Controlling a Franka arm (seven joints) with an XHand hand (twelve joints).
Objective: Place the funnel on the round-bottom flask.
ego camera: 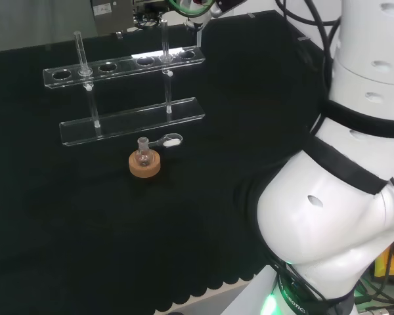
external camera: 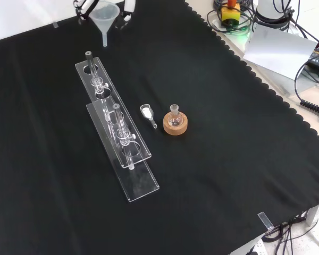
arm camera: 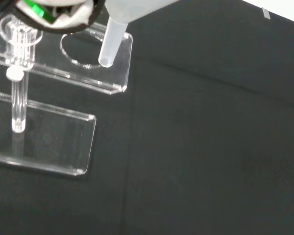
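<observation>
The hand (external camera: 128, 6) pinches the funnel (external camera: 105, 16), stem down, beyond the rack's (external camera: 112, 120) far end in the front view, well apart from the flask (external camera: 174, 120), which stands upright beside the rack.

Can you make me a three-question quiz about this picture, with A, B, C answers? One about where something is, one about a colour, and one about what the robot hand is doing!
1. Where does the small clear round-bottom flask sit?
A. on a cork ring
B. in the clear rack
C. bare on the cloth

2. What colour is the cloth on the bench?
A. red
B. white
C. black

3. What is the black and white hand doing?
A. lying flat on the cloth
B. holding the pale plastic funnel up in the air
C. pushing the rack over

Answers:
1. A, the front view shows the flask standing in the round brown cork ring.
2. C, the cloth is black all over.
3. B, the fingers flank the funnel above the far end of the clear plastic test-tube rack.
</observation>
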